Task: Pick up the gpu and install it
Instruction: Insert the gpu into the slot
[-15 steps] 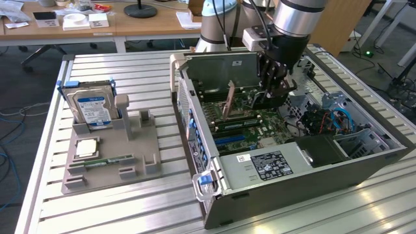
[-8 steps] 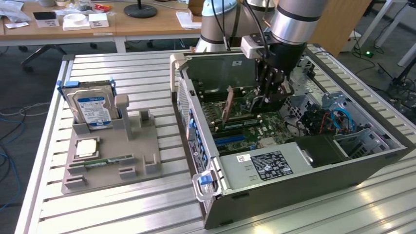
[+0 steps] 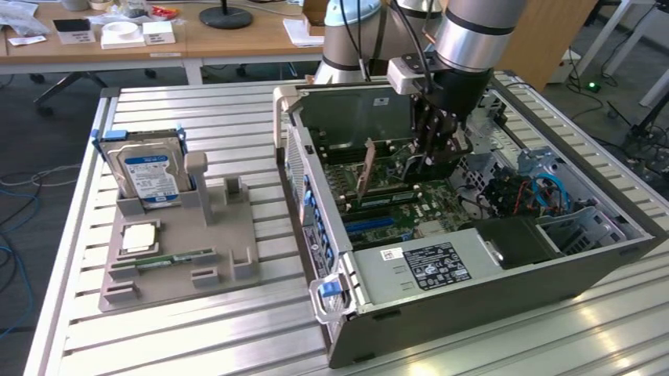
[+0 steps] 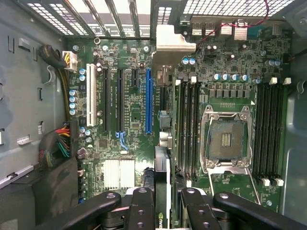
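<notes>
My gripper (image 3: 434, 160) reaches down inside the open computer case (image 3: 345, 313), over the motherboard (image 3: 403, 215). It is shut on the gpu (image 3: 368, 168), a thin card held upright on its edge. In the wrist view the gpu (image 4: 162, 163) shows edge-on between my fingers (image 4: 143, 201). Its silver bracket (image 4: 175, 38) points toward the vented back wall of the case. The card hangs just beside the long blue slot (image 4: 148, 100). I cannot tell whether its lower edge touches a slot.
Left of the case, a grey fixture (image 3: 225, 235) holds a blue-labelled hard drive (image 3: 146, 172), a small memory stick (image 3: 172, 257) and a square chip (image 3: 139, 237). Inside the case are the power supply (image 3: 439, 262), the processor socket (image 4: 228, 139), cable bundles (image 4: 60, 143) and drive cages (image 3: 580, 227).
</notes>
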{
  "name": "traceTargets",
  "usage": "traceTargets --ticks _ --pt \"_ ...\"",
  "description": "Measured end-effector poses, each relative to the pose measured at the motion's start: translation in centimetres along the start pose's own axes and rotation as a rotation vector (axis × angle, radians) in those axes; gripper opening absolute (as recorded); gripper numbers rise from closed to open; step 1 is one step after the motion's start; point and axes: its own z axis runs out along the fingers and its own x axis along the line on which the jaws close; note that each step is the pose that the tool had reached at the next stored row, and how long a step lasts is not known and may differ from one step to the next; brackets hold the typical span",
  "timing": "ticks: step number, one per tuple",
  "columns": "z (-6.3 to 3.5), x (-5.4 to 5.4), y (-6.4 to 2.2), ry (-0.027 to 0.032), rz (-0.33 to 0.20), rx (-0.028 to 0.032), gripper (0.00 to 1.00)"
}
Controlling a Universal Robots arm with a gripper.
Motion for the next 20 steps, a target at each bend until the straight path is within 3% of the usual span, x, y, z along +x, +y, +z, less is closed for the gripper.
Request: traceTargets --ticks 20 --pt "0.25 0.00 0.20 0.0000 0.000 0.0001 0.26"
